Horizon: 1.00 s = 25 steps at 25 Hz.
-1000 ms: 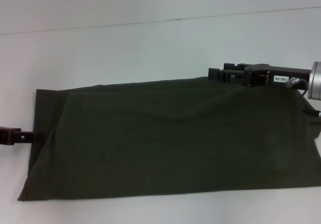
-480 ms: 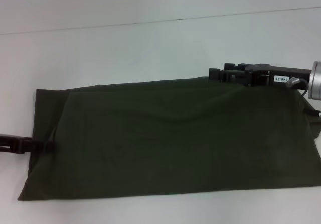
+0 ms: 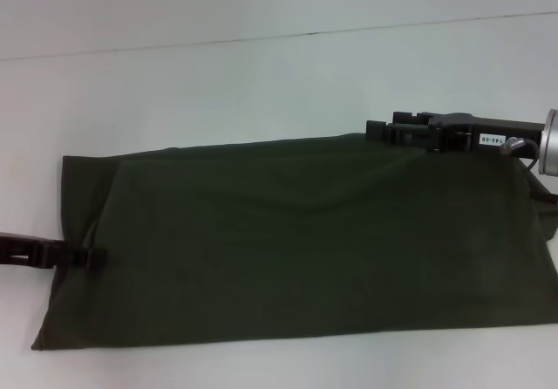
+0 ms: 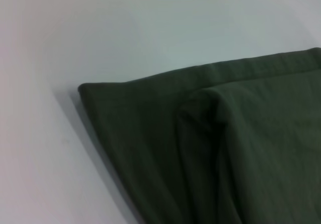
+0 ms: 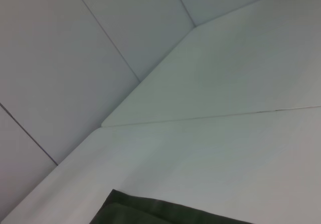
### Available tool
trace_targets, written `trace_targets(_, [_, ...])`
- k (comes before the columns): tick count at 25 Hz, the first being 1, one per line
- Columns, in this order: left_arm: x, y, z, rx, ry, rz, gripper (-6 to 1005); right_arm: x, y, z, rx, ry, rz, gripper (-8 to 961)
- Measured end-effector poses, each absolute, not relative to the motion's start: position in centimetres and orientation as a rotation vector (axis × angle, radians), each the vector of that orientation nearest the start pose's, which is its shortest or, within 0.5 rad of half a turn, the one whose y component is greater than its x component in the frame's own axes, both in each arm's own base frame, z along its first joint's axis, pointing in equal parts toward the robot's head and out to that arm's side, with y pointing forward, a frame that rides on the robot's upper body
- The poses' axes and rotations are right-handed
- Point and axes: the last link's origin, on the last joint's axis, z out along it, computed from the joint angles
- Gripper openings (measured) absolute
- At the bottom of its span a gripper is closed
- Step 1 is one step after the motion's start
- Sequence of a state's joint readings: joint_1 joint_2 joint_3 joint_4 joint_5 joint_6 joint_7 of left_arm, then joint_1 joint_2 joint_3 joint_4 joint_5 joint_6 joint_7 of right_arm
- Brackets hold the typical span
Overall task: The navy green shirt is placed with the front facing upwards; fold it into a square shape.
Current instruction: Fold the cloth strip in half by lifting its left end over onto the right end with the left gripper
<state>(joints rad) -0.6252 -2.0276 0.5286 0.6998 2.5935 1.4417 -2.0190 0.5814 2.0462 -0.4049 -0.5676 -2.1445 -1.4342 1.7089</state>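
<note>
Already folded into a long band, the navy green shirt lies across a pale white table.

Its plain green cloth shows no print, with a folded layer edge near its left end visible in the left wrist view. The left gripper reaches in low from the left, its tip over the shirt's left edge; whether it pinches the cloth cannot be told. The right gripper sits at the far edge of the shirt toward the right, and it is open. A thin dark seam crosses the tabletop behind the shirt. Beyond the table's far edge, the right wrist view shows light wall panels divided by dark lines.
</note>
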Motion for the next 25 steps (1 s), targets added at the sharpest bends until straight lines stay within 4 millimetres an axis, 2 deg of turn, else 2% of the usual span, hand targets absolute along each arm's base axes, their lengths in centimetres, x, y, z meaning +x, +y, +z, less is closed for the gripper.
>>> trace_targets(25, [-30.1,35.0,1.4,-2.547,-1.384,-0.077,842,29.6,35.4,2.1,-2.365,1.209,0.752,915])
